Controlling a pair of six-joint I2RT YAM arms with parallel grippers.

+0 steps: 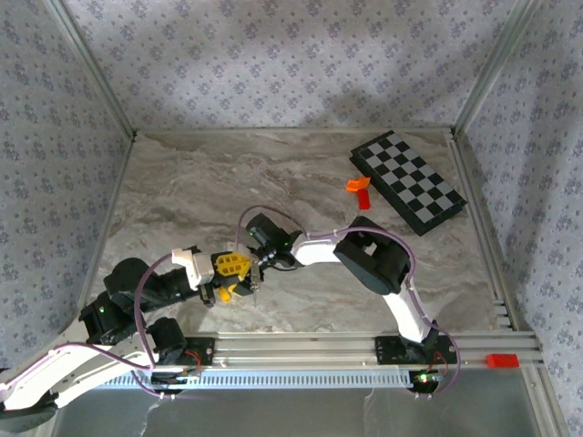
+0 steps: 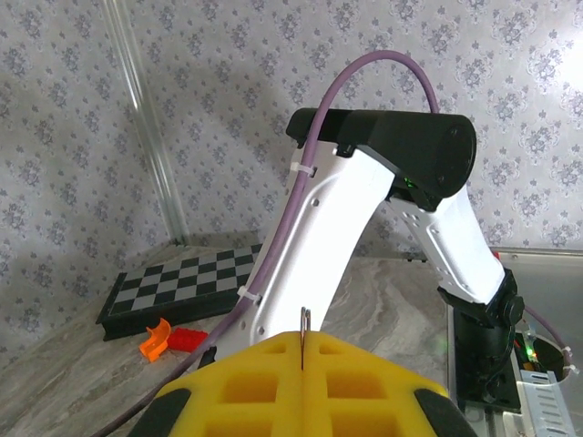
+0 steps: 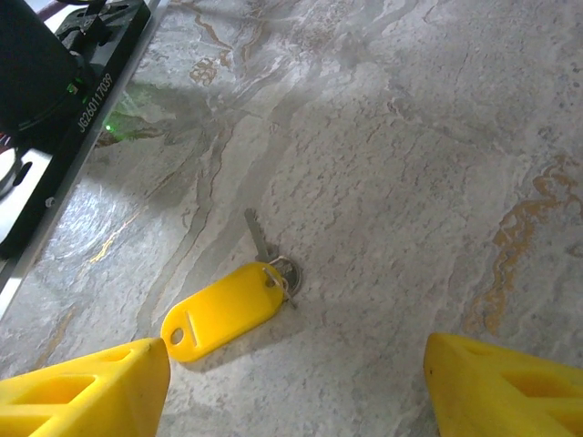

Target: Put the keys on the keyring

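My left gripper (image 1: pixel 231 265) is shut, and its yellow pads (image 2: pixel 246 382) pinch a thin silvery loop, the keyring (image 2: pixel 303 320), whose edge sticks up between them. The rest of the ring and its chain hang from the gripper's fingertips. The key (image 3: pixel 260 238) lies flat on the marble table (image 3: pixel 410 164), a silvery blade with a yellow tag (image 3: pixel 221 309) joined at its head. My right gripper (image 3: pixel 296 391) hangs open above and just in front of the key, its yellow fingertips (image 3: pixel 86 396) apart on either side, with nothing between them. In the top view it (image 1: pixel 259 273) sits right next to the left gripper.
A black-and-white chessboard (image 1: pixel 409 180) lies at the back right, with an orange block (image 1: pixel 357 185) and a red block (image 1: pixel 363 200) beside its left edge. The right arm's white link (image 2: pixel 355 218) stands close in front of the left wrist. Metal rails (image 1: pixel 364 346) run along the near edge.
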